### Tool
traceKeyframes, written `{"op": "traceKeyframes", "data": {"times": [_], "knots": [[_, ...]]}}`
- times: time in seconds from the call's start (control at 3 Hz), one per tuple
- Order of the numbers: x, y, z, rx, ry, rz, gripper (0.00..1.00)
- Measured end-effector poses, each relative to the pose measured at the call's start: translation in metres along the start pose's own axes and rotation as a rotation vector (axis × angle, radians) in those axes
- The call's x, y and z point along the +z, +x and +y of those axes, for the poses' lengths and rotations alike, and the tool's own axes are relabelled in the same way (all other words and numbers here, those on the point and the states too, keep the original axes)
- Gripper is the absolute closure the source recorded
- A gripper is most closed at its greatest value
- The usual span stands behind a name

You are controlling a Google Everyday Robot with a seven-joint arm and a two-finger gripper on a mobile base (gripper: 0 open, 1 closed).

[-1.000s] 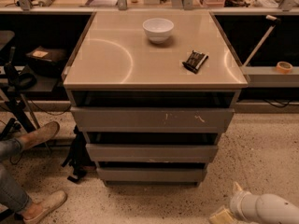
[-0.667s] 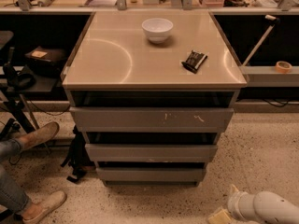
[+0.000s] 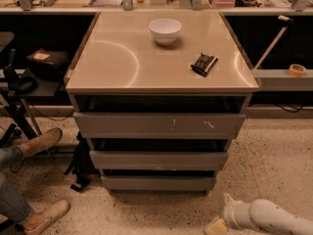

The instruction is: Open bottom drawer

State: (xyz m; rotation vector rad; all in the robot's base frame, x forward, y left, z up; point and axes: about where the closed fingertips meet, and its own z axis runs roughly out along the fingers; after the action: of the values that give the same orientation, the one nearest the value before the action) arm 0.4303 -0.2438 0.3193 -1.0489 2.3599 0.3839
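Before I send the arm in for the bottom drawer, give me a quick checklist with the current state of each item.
1. Is the bottom drawer shut and ready to pull: ok.
2. Is the gripper at the drawer: not ok. It hangs low to the right of the cabinet, near the floor, apart from the front.
3. Is the gripper open and empty: ok.
4. Is the floor between gripper and drawer front free of objects: ok.
5. Is there a handle or lip to hook: cannot tell. The front looks plain.
6. Are the person's shoes and the black straps out of the pull path: ok. Both lie left of the cabinet, the straps close to its corner.
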Motion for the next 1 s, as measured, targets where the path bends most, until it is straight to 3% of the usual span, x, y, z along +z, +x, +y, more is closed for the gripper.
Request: {"op": "traceKeyframes", "data": {"times": [0.33, 0.67, 1.0], "knots": [[0.084, -0.004, 0.014, -0.014, -0.051, 0.006, 0.0], [0.084, -0.004, 0.013, -0.014, -0.05, 0.006, 0.0], [0.09, -0.014, -0.005, 0.004, -0.026, -0.058, 0.0]]}}
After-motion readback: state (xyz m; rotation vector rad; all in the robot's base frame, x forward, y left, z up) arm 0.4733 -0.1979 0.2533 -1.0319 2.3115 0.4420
